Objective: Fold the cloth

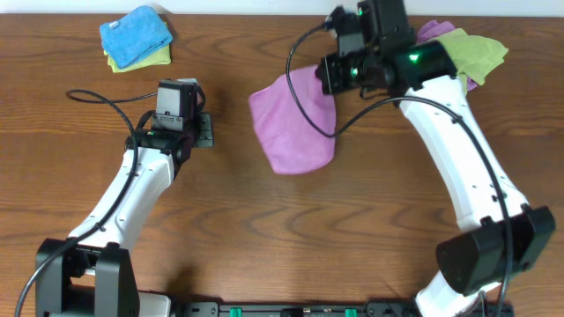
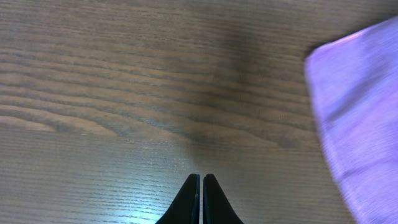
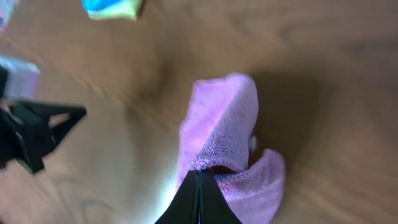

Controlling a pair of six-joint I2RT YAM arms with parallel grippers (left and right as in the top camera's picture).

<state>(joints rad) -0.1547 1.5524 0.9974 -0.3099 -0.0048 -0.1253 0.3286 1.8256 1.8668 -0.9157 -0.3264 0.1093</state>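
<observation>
Cloth, edge pinched in right tool, left tool closed

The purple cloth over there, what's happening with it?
The robot is folding it. Its right gripper is shut on an edge of the purple cloth, and that part looks raised off the wooden table. The left gripper is shut and empty, over bare wood beside the cloth. The fold is not yet finished.
</observation>
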